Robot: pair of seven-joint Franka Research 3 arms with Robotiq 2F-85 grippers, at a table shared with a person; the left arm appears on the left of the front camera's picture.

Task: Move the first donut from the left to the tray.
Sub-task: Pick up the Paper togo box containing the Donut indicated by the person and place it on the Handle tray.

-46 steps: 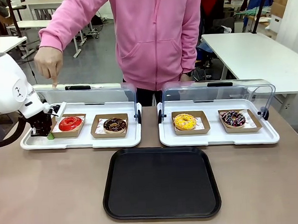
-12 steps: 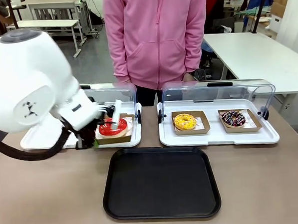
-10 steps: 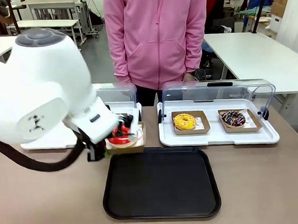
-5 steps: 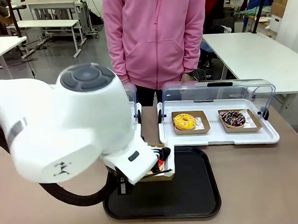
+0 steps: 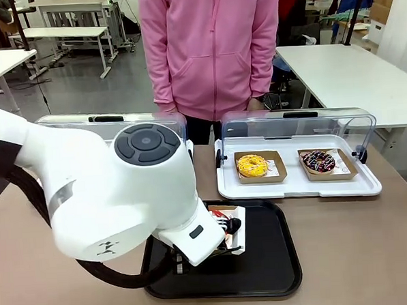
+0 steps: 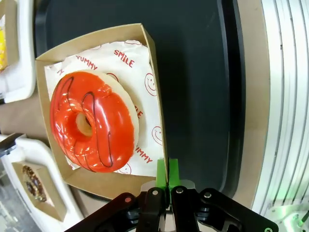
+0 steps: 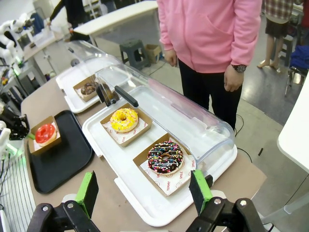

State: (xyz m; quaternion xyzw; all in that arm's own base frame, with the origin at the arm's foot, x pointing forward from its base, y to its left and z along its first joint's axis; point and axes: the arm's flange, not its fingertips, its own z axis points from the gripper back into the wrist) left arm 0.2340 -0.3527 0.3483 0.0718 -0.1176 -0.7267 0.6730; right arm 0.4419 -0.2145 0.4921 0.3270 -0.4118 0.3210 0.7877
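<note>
Carried from the left white lidded tray over to the flat black rectangular plastic tray: glossy red glazed ring donut in its shallow brown cardboard box, box wall pinched by left gripper. Right gripper spread wide, holding nothing.

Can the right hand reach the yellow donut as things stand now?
Probably yes: the right hand is open off to the side of that white tray, the clear lid is raised, and nothing covers the yellow donut.

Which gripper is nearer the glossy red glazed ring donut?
Left. The left gripper clamps the edge of the brown cardboard box holding the red donut; the right gripper hovers open far off, beyond the white tray.
</note>
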